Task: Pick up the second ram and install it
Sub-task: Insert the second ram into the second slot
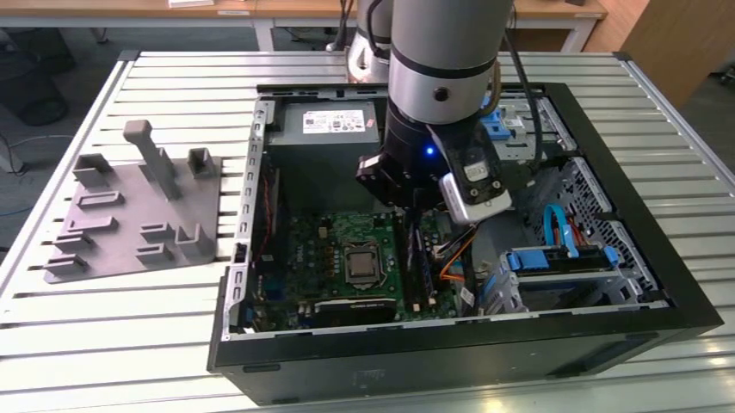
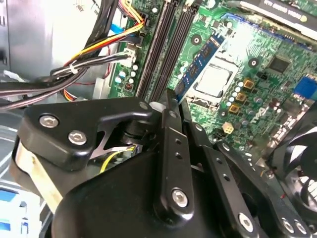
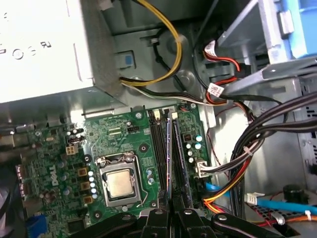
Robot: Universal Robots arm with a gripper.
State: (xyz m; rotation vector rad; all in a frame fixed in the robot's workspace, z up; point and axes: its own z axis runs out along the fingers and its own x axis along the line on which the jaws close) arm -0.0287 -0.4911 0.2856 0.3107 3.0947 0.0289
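Step 1 of 2 is done: the second ram [image 2: 199,63] is held clamped in the end effector [image 3: 171,213], edge-on over the black slots [image 3: 157,148] of the motherboard [image 3: 99,144] – installation is judged unfinished (full seating cannot be confirmed).

Motherboard [image 1: 333,249] in case [image 1: 460,348] on table [image 1: 172,77], second ram [image 3: 169,148] upright over its slots [image 3: 157,148], fixture [image 1: 126,215] beside case
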